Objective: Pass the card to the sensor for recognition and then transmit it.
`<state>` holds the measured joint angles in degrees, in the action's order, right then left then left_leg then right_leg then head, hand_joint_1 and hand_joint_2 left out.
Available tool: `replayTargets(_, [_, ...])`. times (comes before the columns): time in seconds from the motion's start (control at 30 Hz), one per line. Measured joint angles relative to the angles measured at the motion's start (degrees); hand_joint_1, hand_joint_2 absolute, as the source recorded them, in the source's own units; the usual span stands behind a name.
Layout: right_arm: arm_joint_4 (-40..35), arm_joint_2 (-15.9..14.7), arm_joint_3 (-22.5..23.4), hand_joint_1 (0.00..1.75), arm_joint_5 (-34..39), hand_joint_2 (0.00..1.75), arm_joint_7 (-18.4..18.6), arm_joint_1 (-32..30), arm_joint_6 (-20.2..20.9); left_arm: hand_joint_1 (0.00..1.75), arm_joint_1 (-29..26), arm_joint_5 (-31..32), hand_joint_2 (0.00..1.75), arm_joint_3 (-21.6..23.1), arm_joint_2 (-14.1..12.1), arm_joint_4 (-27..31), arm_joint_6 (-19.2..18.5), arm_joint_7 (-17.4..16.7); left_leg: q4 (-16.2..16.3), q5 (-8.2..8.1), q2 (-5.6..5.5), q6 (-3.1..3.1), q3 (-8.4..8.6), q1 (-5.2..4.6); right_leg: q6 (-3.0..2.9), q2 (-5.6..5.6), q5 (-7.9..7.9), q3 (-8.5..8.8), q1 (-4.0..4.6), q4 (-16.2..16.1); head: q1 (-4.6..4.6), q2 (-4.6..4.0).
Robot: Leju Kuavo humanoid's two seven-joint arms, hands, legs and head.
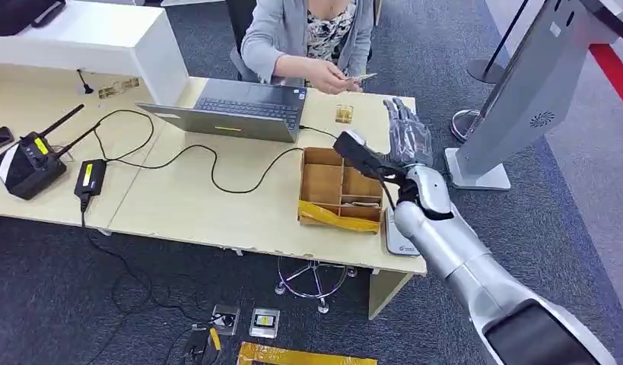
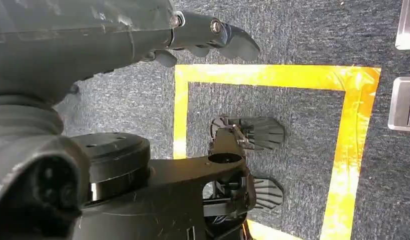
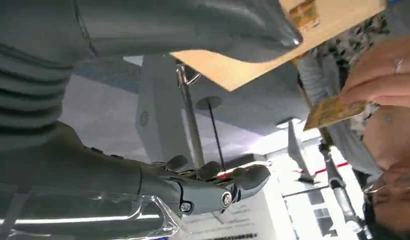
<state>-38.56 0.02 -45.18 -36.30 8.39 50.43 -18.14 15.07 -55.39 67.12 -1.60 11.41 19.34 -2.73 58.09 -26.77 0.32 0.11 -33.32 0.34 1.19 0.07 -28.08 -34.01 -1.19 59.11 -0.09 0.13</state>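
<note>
Head view, right of centre: the right hand (image 1: 405, 131) hovers above the desk's (image 1: 217, 205) far edge with fingers spread and nothing in them. Just above it, the card (image 1: 361, 77) sits pinched in a person's hand (image 1: 328, 74) — behind the laptop (image 1: 239, 110). Left wrist view, upper part: the left hand (image 2: 202, 35) hangs over carpet, fingers nearly straight — holding nothing.

The head view looks down from high up at the table (image 1: 194, 205), with the right arm coming in at the lower right of the frame. The left wrist view looks straight down at the floor (image 2: 303, 30), close behind the left hand (image 2: 208, 37). The right wrist view sits close behind the right hand (image 3: 213, 187) and looks out roughly level. It shares the table edge and the person (image 1: 308, 34) with the head view.
</note>
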Motion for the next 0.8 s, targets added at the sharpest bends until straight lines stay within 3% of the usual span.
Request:
replayTargets(0.1, [-0.1,0.3,-0.4,0.00,0.0,0.00,-0.4,-0.2,1.4,0.00,-0.1,-0.2,0.00,0.0,0.0,0.0,0.1,0.2,0.0,0.01,-0.07,0.00,-0.01,0.00,0.00,-0.06,0.00,0.00,0.00,0.0,0.00,0.00])
replayTargets(0.13, [-0.3,0.4,-0.7,0.00,-0.4,1.75,-0.1,-0.2,1.7,0.00,-0.2,-0.2,0.00,0.0,0.0,0.0,0.3,0.3,0.0,0.01,-0.07,-0.01,-0.01,0.00,0.00,-0.06,0.00,0.00,0.00,0.0,0.00,0.00])
replayTargets(0.33, [-3.5,0.2,-1.5,0.00,-3.0,1.75,4.0,-0.5,3.6,0.00,-0.4,-0.5,0.00,0.0,0.0,0.0,0.6,1.1,0.0,0.01,-0.07,-0.01,0.00,0.00,0.00,-0.05,0.00,-0.01,0.00,0.0,0.02,0.00])
replayTargets(0.47, [-9.0,-1.6,-1.9,0.00,-4.6,1.75,7.0,-1.7,5.3,0.00,-0.8,-0.6,0.00,0.0,0.0,0.0,0.7,1.6,0.0,0.01,-0.07,-0.01,0.00,0.00,0.00,-0.06,0.00,-0.02,0.00,0.0,0.02,0.00])
replayTargets(0.6, [-16.7,-4.7,-2.1,0.00,-3.7,1.75,9.2,-4.4,6.9,0.00,-1.6,-0.9,0.00,0.0,-0.1,0.0,0.7,1.6,0.0,0.00,-0.06,0.00,0.02,0.00,0.00,-0.05,-0.01,-0.02,0.00,-0.1,0.02,0.00])
replayTargets(0.8, [-34.6,-11.6,-0.6,0.00,0.6,1.75,12.3,-12.4,8.8,0.00,-3.7,-1.9,0.00,-0.2,-0.9,-0.1,0.8,2.8,0.0,-0.03,-0.06,0.01,0.01,0.00,-0.02,-0.05,-0.07,-0.02,0.00,-0.1,0.02,0.00])
